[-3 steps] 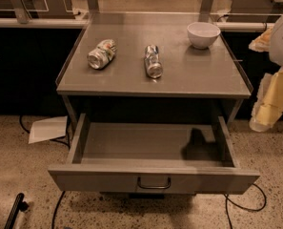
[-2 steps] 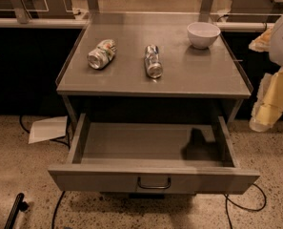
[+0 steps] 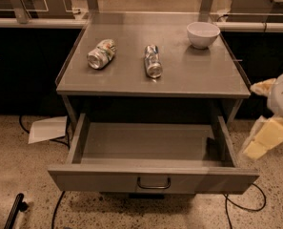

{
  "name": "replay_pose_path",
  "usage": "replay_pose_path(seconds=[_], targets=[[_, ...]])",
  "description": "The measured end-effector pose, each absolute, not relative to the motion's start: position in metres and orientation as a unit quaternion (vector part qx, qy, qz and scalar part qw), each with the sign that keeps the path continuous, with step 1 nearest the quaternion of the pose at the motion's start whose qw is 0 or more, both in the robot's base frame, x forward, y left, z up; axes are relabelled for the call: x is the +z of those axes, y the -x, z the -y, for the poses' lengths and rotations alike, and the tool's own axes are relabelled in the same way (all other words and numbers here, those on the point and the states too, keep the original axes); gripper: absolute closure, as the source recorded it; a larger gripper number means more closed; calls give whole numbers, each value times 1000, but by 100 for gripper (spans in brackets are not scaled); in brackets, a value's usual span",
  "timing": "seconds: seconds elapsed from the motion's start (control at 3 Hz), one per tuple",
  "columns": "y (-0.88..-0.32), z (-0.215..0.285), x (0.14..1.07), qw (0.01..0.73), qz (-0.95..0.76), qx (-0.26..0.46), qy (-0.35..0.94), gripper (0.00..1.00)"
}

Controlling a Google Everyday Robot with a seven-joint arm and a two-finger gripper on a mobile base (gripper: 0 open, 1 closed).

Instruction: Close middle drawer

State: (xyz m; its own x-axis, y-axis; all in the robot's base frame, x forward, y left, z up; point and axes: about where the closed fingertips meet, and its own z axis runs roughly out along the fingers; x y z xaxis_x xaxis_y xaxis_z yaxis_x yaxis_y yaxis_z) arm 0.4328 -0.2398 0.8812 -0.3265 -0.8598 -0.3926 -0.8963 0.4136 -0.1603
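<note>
While middle drawer (image 3: 98,180) is sitting pulled out, gripper (image 3: 267,140) is hovering at right, apart from it; grip state: open.

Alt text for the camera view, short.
A grey drawer is pulled far out beneath a grey table that holds a crushed can, a second can and a white bowl. The robot's tool hangs at the right edge, beside the drawer and apart from it.
</note>
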Motion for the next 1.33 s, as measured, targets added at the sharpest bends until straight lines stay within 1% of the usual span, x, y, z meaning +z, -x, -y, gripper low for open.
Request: replay_pose_path(seconds=[0.33,0.67,1.33], targets=[[-451,247,811,250,-827,101,493,0],[-459,247,804,256,-829,105,487,19],[-458,247,804,256,-829,105,487,65]])
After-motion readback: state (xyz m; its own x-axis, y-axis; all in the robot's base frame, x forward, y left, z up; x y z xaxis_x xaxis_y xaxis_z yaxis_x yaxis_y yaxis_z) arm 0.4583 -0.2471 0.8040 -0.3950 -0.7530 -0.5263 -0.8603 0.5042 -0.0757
